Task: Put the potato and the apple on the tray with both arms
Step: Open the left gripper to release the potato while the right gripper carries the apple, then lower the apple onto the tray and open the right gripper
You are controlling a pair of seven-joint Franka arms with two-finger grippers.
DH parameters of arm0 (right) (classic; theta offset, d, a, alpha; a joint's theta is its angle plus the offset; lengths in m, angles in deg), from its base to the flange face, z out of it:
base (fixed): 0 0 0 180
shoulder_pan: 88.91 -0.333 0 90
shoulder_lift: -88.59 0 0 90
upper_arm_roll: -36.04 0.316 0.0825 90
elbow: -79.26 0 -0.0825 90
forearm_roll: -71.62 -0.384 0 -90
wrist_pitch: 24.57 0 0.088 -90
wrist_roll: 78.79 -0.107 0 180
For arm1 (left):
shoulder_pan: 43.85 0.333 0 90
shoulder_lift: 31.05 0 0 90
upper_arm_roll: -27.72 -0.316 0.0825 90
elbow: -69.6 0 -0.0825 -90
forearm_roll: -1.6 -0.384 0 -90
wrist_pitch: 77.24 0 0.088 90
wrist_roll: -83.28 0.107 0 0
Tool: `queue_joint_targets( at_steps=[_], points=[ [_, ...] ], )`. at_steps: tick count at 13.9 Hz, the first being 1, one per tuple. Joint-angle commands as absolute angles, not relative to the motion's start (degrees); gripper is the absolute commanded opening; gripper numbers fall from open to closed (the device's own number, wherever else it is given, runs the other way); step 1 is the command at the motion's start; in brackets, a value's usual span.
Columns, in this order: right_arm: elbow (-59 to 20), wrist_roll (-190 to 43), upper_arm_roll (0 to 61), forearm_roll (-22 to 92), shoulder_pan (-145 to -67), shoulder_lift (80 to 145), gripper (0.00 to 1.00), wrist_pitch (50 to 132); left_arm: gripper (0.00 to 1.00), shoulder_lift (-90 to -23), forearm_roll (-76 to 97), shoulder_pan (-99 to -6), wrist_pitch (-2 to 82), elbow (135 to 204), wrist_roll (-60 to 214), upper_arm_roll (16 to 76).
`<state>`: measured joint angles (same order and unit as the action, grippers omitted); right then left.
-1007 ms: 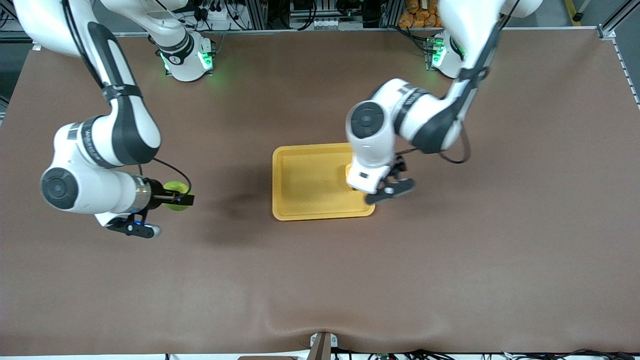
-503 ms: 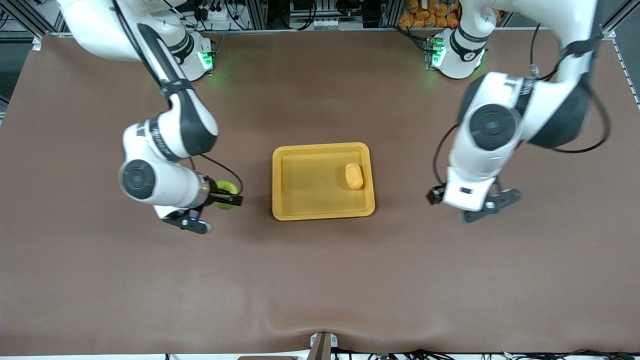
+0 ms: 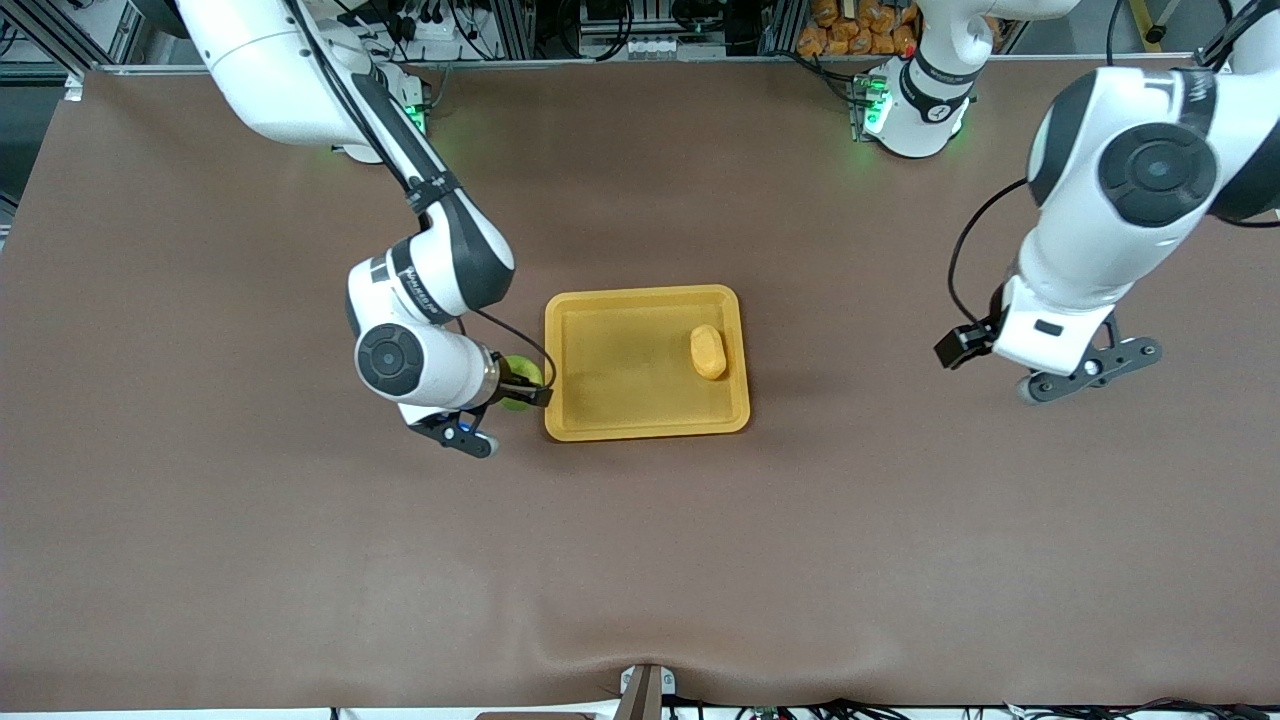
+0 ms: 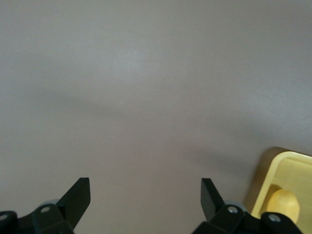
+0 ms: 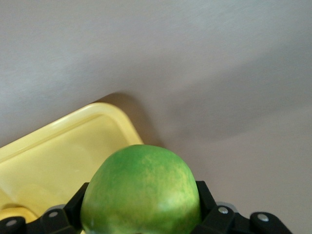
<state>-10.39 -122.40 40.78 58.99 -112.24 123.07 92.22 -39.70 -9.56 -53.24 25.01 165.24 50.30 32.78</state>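
Note:
The yellow-orange tray (image 3: pixel 620 375) lies mid-table. On it, near its left-arm end, rests the potato (image 3: pixel 708 352). My right gripper (image 3: pixel 525 390) is shut on the green apple (image 3: pixel 518 380) and holds it at the tray's rim on the right arm's side. In the right wrist view the apple (image 5: pixel 141 190) fills the space between the fingers (image 5: pixel 73 204), with the tray's corner (image 5: pixel 58 146) just past it. My left gripper (image 3: pixel 962 346) hangs open over bare table toward the left arm's end. Its fingers (image 4: pixel 78 195) hold nothing, and the tray's corner (image 4: pixel 287 165) and the potato (image 4: pixel 283 204) show at that view's edge.
Brown cloth (image 3: pixel 640 560) covers the table, with a fold near the front camera's edge. The arm bases (image 3: pixel 905 110) with green lights stand along the table's back edge.
The right arm has carried the apple across the table up to the tray's rim. The left arm has drawn away from the tray toward its own end, leaving the potato lying there.

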Motion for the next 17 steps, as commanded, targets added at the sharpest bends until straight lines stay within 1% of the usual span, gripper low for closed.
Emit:
queue_joint_targets(
  at_steps=[1, 3, 5, 8, 10, 11, 13, 16, 17],
  points=[
    [-9.5, -126.8, 40.3, 57.3, -115.1, 124.6, 0.00, 94.4, 1.00, -36.1, -7.1, -50.2, 23.7, 167.8, 57.6, 33.4],
    [-9.5, -129.1, 40.3, 57.3, -117.1, 125.5, 0.00, 96.1, 1.00, -33.8, -4.8, -49.0, 23.1, 169.1, 62.3, 32.9],
    [-9.9, -129.8, 40.3, 57.3, -117.4, 125.7, 0.00, 96.7, 1.00, -32.2, -4.0, -48.2, 21.1, 168.9, 67.3, 32.4],
    [-10.0, -133.5, 40.2, 57.4, -119.3, 127.7, 0.00, 97.8, 1.00, -31.0, -1.4, -48.2, 20.1, 168.3, 74.1, 29.0],
    [-10.5, -133.5, 40.2, 57.4, -119.4, 127.7, 0.00, 97.9, 1.00, -29.5, -0.7, -48.2, 16.8, 168.0, 78.3, 28.3],
    [-10.5, -133.6, 40.2, 57.4, -119.6, 128.1, 0.00, 98.0, 1.00, -29.3, -0.7, -48.3, 15.2, 167.8, 80.8, 27.2],
    [-10.6, -133.6, 40.2, 57.4, -119.8, 128.9, 0.01, 99.4, 1.00, -29.3, -0.5, -48.4, 12.2, 166.6, 83.5, 27.0],
    [-10.8, -133.6, 40.2, 57.4, -119.9, 129.5, 0.16, 99.5, 1.00, -28.1, 1.5, -48.0, 11.2, 166.1, 83.2, 27.1],
    [-10.8, -133.6, 40.2, 57.4, -119.9, 130.0, 0.23, 99.6, 1.00, -27.5, 1.4, -48.1, 11.1, 166.1, 82.7, 27.5]
  ],
)
